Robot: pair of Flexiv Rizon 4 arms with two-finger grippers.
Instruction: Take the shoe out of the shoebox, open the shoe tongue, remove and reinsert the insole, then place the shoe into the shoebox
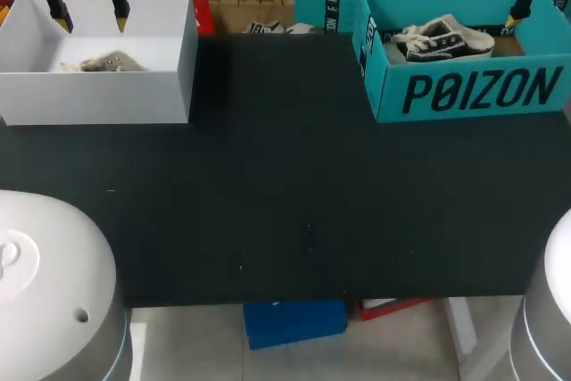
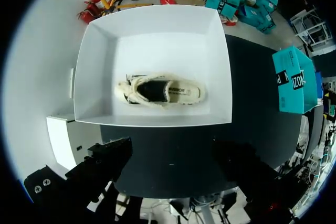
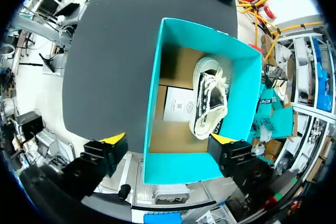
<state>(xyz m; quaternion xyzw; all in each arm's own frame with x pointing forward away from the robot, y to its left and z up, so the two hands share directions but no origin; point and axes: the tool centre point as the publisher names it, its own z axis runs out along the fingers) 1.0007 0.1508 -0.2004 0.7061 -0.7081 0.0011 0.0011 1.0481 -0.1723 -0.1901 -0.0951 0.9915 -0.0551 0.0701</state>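
Black table [image 1: 285, 185]: cream shoe [image 2: 160, 91] in white shoebox [image 1: 98, 95] at ten o'clock, left gripper [image 1: 91, 15] above, fingers spread; right gripper [image 3: 168, 140] likewise over teal shoebox [image 1: 473, 91] at two; best to straddle the midfoot, avoiding walls.

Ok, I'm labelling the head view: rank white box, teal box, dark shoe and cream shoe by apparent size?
1. White box and teal box: about alike.
2. Dark shoe.
3. Cream shoe, partly hidden by the box wall.

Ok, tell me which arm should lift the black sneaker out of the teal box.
Right. The right gripper hangs open above the teal box, with the black sneaker below it. The left gripper hangs over the white box, far off to the other side.
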